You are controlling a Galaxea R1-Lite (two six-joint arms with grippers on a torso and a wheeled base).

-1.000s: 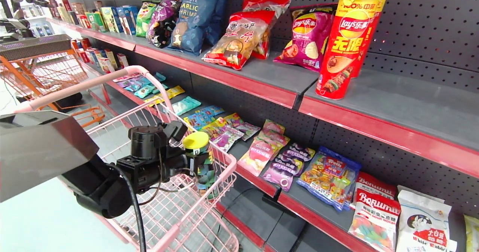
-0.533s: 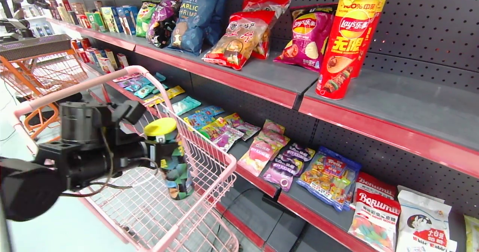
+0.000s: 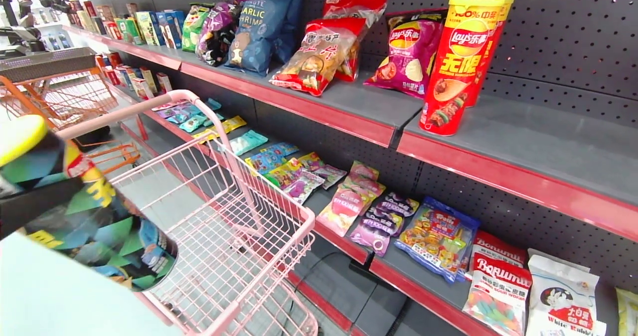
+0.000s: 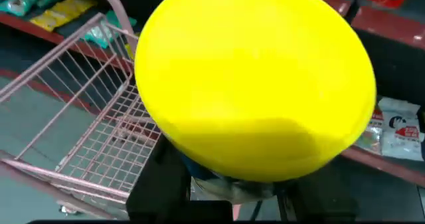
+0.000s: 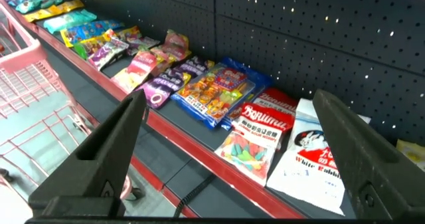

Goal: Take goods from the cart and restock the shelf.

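A dark chip can with a green and blue pattern and a yellow lid hangs close to the head camera at the left, above the pink cart. My left gripper is shut on its body just below the lid. In the left wrist view the yellow lid hides most of the can, with the cart to the left of it. My right gripper stands open, holding nothing, in front of the lower shelf's snack bags.
A tall red chip tube stands on the grey upper shelf, with bare shelf to its right. Snack bags fill the upper shelf to its left. Candy bags cover the lower shelf. An orange cart stands at the back left.
My left arm has lifted the can up out of the cart and to the left, much closer to the head camera. The shelf goods have not moved.
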